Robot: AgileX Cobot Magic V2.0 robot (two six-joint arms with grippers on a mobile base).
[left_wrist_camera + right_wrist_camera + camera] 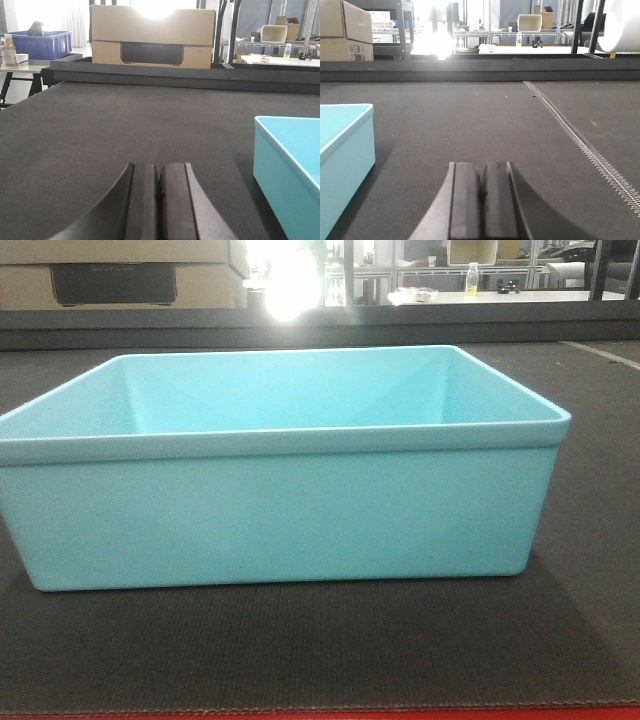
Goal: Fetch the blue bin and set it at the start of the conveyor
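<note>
The pale turquoise blue bin (pixel 280 480) stands upright and empty on the dark grey conveyor belt (pixel 300 650), just behind the red frame edge (pixel 320 714) at the bottom of the front view. Neither gripper shows in that view. My left gripper (pixel 159 172) hovers low over the belt to the left of the bin (pixel 287 170), shut with nothing between its pads. My right gripper (pixel 481 172) hovers to the right of the bin (pixel 342 155), also shut and empty. Neither touches the bin.
A raised dark rail (pixel 175 75) closes the belt's far side. Behind it stand a cardboard box (pixel 152 35) and a dark blue crate (pixel 40 44) on a side table. A metal lacing seam (pixel 580 140) crosses the belt at right. Shelving and tables fill the background.
</note>
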